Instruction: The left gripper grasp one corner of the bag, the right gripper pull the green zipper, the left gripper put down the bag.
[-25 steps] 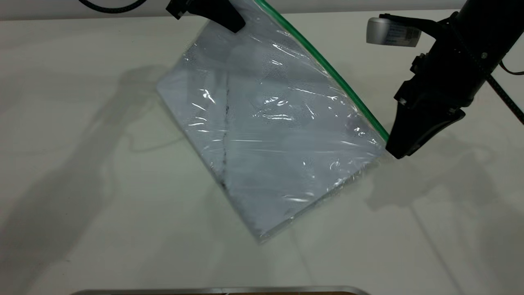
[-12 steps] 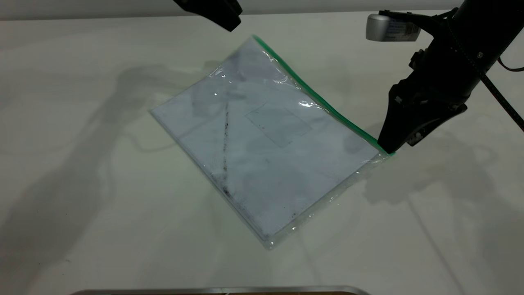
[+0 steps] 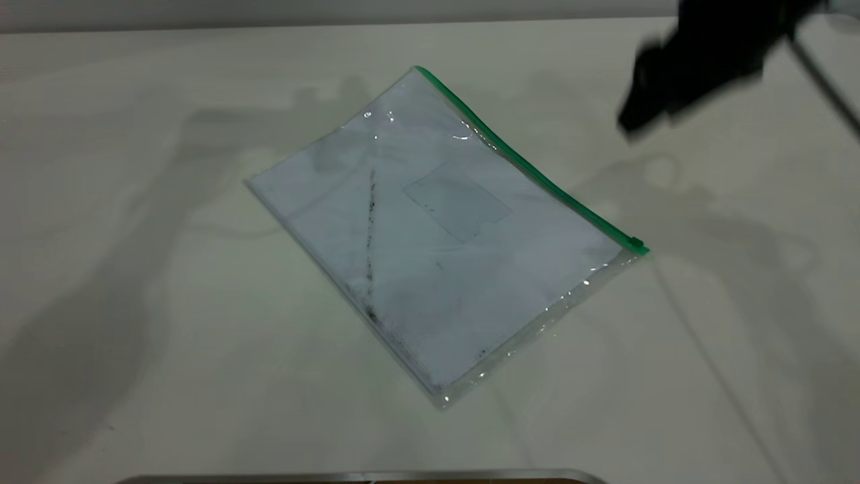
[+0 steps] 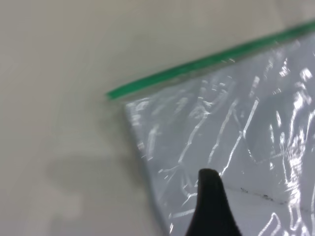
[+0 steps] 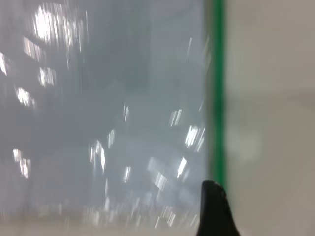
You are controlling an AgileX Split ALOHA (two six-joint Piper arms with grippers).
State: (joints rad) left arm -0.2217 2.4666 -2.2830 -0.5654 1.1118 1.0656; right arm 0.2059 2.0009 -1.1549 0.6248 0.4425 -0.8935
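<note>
one clear bag (image 3: 443, 235) flat on table (image 3: 168, 336), green zipper (image 3: 531, 168) along edge.

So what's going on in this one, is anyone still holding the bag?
No. The bag lies flat on the table, with nothing gripping it. The green zipper runs along its far-right edge, with the slider tab at the corner nearer the camera. The right gripper hangs above the table, clear of the bag. The left gripper is out of the exterior view; one of its fingertips shows above the bag's corner.
</note>
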